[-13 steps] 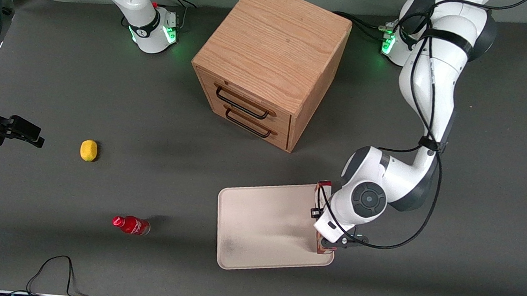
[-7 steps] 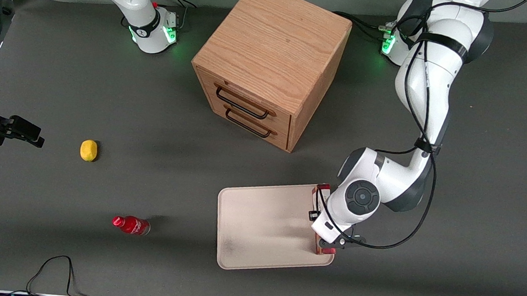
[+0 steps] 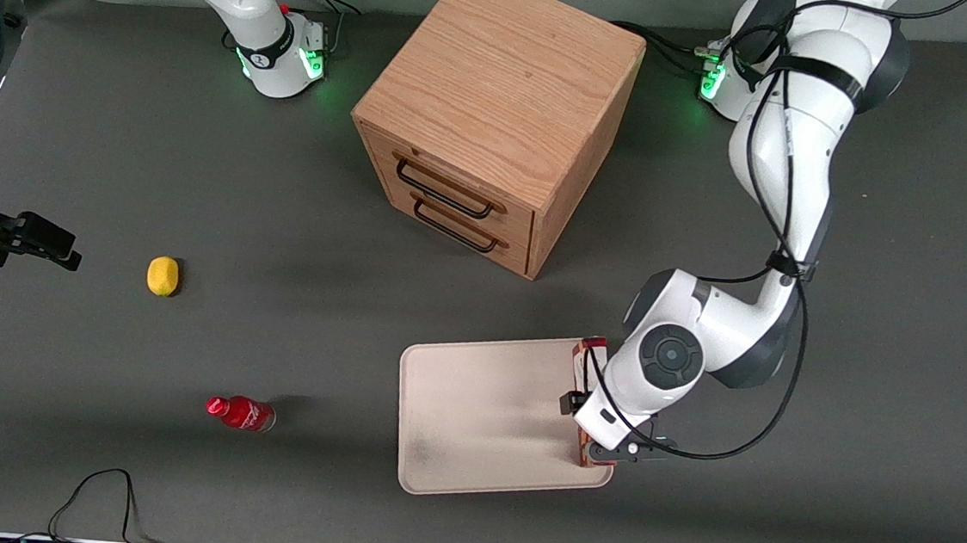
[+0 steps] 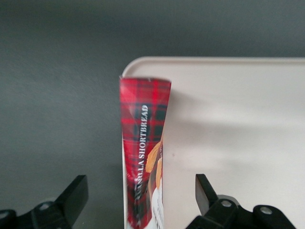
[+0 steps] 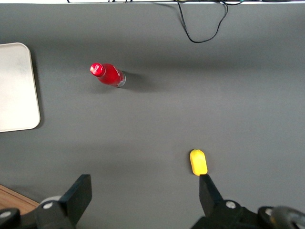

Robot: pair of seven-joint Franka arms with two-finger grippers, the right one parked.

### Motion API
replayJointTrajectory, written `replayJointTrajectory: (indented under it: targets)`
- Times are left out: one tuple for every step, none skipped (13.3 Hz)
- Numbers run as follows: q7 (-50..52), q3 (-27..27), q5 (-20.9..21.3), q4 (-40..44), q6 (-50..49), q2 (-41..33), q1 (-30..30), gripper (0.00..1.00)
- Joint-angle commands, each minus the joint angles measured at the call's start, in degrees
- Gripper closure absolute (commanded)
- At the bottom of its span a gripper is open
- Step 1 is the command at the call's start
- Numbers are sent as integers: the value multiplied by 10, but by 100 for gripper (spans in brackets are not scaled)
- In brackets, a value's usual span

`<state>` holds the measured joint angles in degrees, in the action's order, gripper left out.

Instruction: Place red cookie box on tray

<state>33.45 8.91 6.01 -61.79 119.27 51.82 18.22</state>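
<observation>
The red cookie box (image 4: 143, 157) is slim, tartan-red, with biscuit pictures. It stands on its narrow side on the cream-white tray (image 4: 238, 119), along the rim at the working arm's end. In the front view only its ends (image 3: 592, 346) show from under the wrist, at the edge of the tray (image 3: 481, 409). My gripper (image 4: 139, 183) straddles the box and is open. One black finger (image 4: 75, 193) is over the table and the other over the tray, both well apart from the box.
A wooden two-drawer cabinet (image 3: 496, 117) stands farther from the front camera than the tray. A small red bottle (image 3: 241, 414) and a yellow lemon-like thing (image 3: 162, 276) lie toward the parked arm's end. A black cable (image 3: 99, 492) loops near the table's front edge.
The wrist has shifted slightly and a black finger now sticks out farther over the tray. The box stays in the same place on the tray's rim side.
</observation>
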Motion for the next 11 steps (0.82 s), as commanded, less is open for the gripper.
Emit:
replayJointTrajectory:
  targets:
    - [-7, -7, -27, -109, -10, -138, -19, 0]
    - [-7, -6, -29, -152, -16, -184, -31, 0]
    - [-8, -6, -29, -196, -25, -231, -48, 0]
    - [-18, -6, -28, -239, -44, -277, -66, 0]
    - [-53, -6, -28, -276, -68, -323, -89, 0]
    - [-105, -6, -28, -303, -101, -367, -113, 0]
    - [-153, -6, -29, -324, -140, -406, -137, 0]
    - [-193, -6, -29, -348, -173, -445, -161, 0]
    - [-224, -6, -29, -378, -190, -485, -182, 0]
    - [-259, -6, -29, -414, -195, -528, -203, 0]
    - [-291, -6, -29, -442, -196, -563, -221, 0]
